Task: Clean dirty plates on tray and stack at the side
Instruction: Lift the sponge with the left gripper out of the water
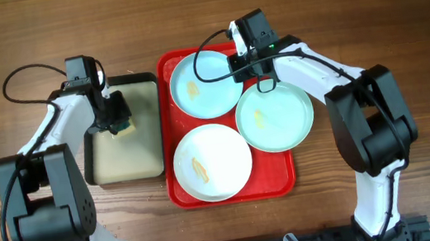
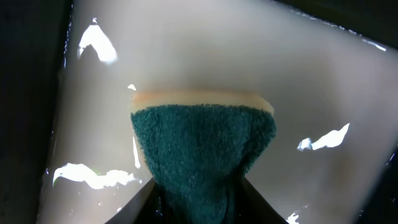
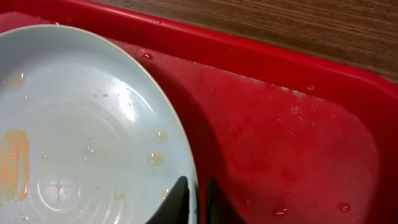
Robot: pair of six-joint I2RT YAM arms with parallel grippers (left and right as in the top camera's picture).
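Observation:
Three plates lie in the red tray point(image 1: 234, 197): a pale blue plate point(image 1: 198, 89) at the back, a pale green plate point(image 1: 274, 117) at the right overhanging the rim, and a white plate point(image 1: 212, 162) in front, each with a yellowish smear. My right gripper point(image 1: 243, 71) is shut on the right rim of the pale blue plate point(image 3: 81, 137), one finger on either side of the rim point(image 3: 198, 199), over the tray floor point(image 3: 280, 137). My left gripper point(image 1: 119, 116) is closing on a green-and-yellow sponge point(image 2: 202, 149), against the beige tray.
The black-rimmed beige tray point(image 1: 129, 161) lies left of the red tray; its wet floor point(image 2: 217, 56) fills the left wrist view. Bare wooden table point(image 1: 401, 13) surrounds both trays. Water drops dot the red tray floor.

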